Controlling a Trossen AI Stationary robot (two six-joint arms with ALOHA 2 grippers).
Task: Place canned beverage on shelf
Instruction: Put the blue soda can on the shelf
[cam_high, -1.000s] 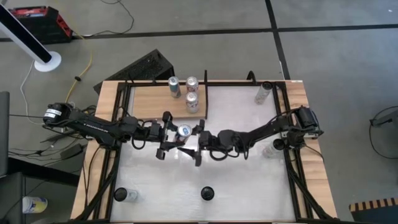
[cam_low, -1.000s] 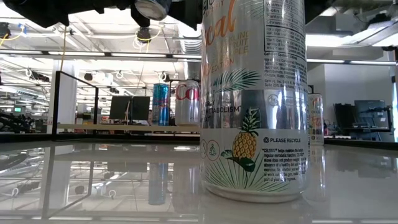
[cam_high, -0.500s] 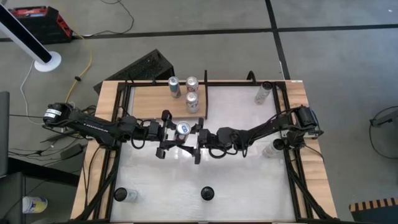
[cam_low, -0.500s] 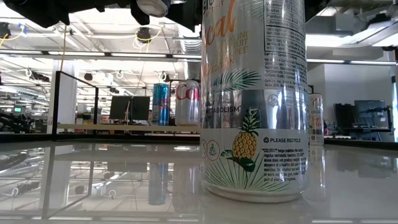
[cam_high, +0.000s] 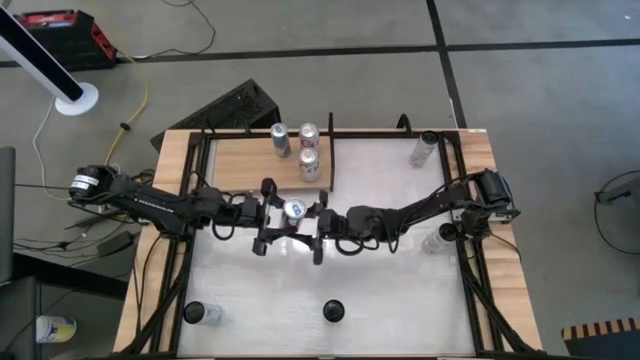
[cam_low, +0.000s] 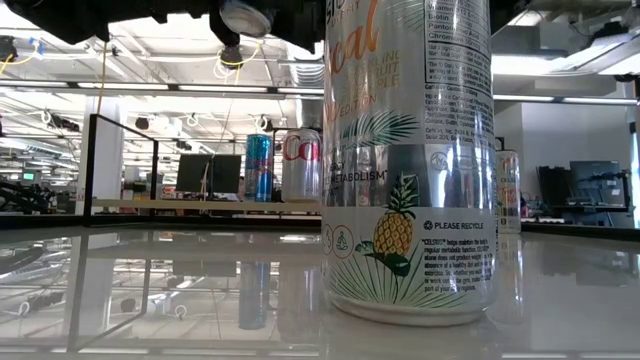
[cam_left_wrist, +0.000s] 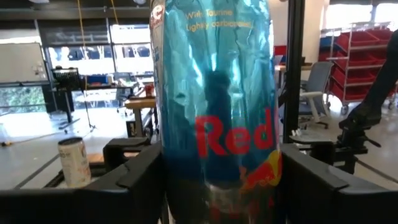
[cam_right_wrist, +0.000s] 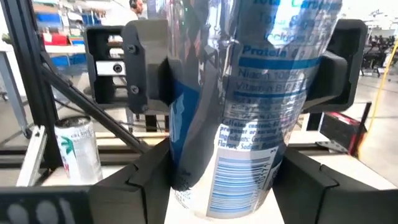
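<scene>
A blue and silver Red Bull can (cam_high: 294, 209) hangs in the air over the middle of the white table, top end up. Its bottom shows at the top of the low view (cam_low: 245, 15). My left gripper (cam_high: 281, 213) comes at it from the table's left and my right gripper (cam_high: 311, 222) from the right; the right is shut on it and the left is opening. The shelf (cam_high: 240, 165), a wood-grain panel with black rails, lies at the far left. Three cans (cam_high: 308, 163) stand on their bases at its right end. My left gripper has the can's two opposite sides (cam_left_wrist: 173, 177) between its two opening fingers (cam_right_wrist: 148, 70). The fingers lie level and come from the table's left. The can is clear of the table and nearly upright. My right gripper pinches the can's sides (cam_right_wrist: 186, 186) between its two fingers (cam_right_wrist: 140, 180), opposite my left gripper. The fingers lie level and come from the table's right. In this view the can leans a little.
A tall pineapple-print can (cam_low: 408, 160) stands at the near edge (cam_high: 333, 310), close to the low camera. Other cans stand at the near left (cam_high: 195, 313), the far right (cam_high: 423, 148) and the right edge (cam_high: 435, 240). Black rails run along the table's sides.
My right gripper has closed on the can, and my left gripper has begun to open. The can stays lifted and has tipped slightly.
</scene>
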